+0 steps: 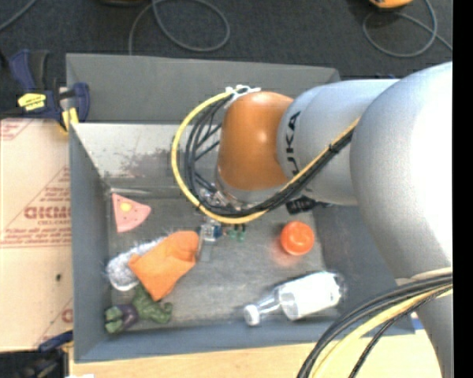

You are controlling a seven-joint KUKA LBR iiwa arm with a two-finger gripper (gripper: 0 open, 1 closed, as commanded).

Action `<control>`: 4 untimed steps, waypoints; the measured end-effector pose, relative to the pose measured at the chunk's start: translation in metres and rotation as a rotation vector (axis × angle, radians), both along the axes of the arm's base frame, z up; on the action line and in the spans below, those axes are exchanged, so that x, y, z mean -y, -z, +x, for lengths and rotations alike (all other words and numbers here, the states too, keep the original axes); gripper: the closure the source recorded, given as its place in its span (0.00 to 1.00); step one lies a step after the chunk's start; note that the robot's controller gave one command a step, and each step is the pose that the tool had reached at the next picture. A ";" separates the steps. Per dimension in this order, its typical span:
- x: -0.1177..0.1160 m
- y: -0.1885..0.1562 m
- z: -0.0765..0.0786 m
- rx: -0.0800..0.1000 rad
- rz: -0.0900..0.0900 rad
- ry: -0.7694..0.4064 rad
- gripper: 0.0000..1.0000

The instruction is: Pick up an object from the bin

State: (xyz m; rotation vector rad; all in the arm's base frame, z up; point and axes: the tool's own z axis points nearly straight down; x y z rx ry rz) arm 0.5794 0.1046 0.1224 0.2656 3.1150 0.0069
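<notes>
The end effector (213, 231) hangs low in the middle of the bin (134, 148). It sits under the round orange cover (252, 144) on the arm (363, 148). The cover and a loop of yellow and black cables (191, 156) hide most of it, so I cannot tell if it is spread or pressed together. I cannot tell if it holds anything.

Its tip is right at the top right corner of an orange cloth (167, 262). The cloth lies crumpled on the bin floor, left of the middle. I cannot tell if the tip touches the cloth.

A clear plastic thing (120, 272) pokes out from under the cloth's left end. A green and purple toy (138, 312) lies just below the cloth, near the front left corner. A pink wedge (128, 213) with a yellow spot lies near the left wall, apart from the cloth. To the right of the end effector sits a small orange cap (297, 238). A clear bottle (299, 298) with a white label lies on its side near the front wall.

The arm has black letters that read KUKA.
</notes>
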 end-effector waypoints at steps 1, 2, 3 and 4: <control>-0.004 0.024 -0.010 -0.014 -0.004 -0.077 0.00; -0.070 0.052 -0.006 0.003 -0.007 -0.458 1.00; -0.070 0.052 -0.006 0.003 -0.007 -0.458 1.00; -0.072 0.020 -0.007 -0.008 -0.008 -0.463 1.00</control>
